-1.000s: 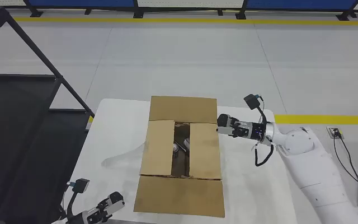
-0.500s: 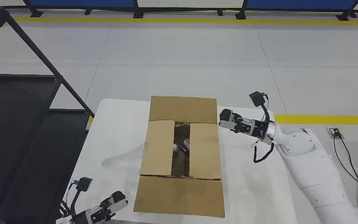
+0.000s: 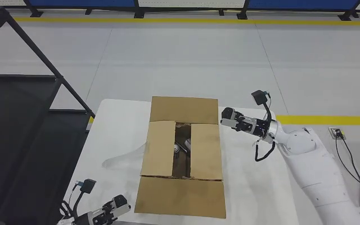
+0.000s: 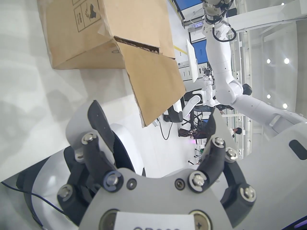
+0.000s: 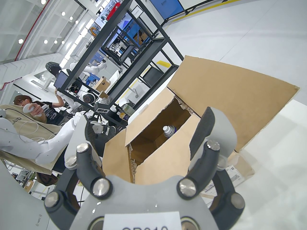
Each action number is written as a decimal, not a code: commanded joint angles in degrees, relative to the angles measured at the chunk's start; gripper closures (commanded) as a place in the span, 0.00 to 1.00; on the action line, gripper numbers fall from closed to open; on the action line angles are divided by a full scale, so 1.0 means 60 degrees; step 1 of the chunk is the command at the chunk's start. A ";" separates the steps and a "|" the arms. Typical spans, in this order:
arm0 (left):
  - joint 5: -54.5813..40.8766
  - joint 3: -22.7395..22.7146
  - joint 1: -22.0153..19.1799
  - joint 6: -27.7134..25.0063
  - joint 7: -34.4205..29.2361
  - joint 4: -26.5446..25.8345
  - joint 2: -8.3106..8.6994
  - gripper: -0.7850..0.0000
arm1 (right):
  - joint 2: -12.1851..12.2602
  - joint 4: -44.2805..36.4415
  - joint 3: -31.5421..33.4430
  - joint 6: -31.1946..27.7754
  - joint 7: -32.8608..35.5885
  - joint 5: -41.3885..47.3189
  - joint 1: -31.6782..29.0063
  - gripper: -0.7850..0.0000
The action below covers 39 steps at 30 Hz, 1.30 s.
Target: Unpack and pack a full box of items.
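A brown cardboard box [image 3: 205,152] stands mid-table with its outer flaps spread and its two inner flaps lying nearly flat. The gap between them shows items [image 3: 181,147] inside, hard to make out. My right gripper [image 3: 225,117] hangs open beside the box's far right corner, apart from it. In the right wrist view, past the open gripper [image 5: 146,130], a white-capped spray can [image 5: 168,130] stands inside the box [image 5: 230,92]. My left gripper [image 3: 121,203] is open and holds nothing at the table's near left corner. It sits short of the box [image 4: 96,20] in the left wrist view [image 4: 156,120].
The white table [image 3: 118,135] has bare room left of the box and a strip about as wide on the right. A black metal rack [image 3: 34,140] stands close off the table's left side. A plastic film or bag [image 3: 121,158] lies left of the box.
My right wrist has lifted and drawn slightly away from the box. My left arm has slid a little toward the table's near edge. The box has not moved.
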 commanded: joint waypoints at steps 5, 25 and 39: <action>0.0467 0.0569 -0.0226 0.0238 -0.0692 0.0392 0.0100 0.00 | -0.0006 0.0457 0.0104 0.0231 -0.1127 -0.0782 -0.0048 0.00; -0.1547 0.1805 -0.0754 0.0462 -0.1606 0.0227 0.0295 0.00 | -0.0699 0.3625 -0.1000 0.0401 -0.3007 -0.1405 0.1267 0.00; -0.1882 0.2011 -0.0715 0.0374 -0.0847 -0.0746 0.0380 0.00 | -0.0918 0.3683 -0.1241 0.0849 -0.3396 -0.1261 0.1166 0.00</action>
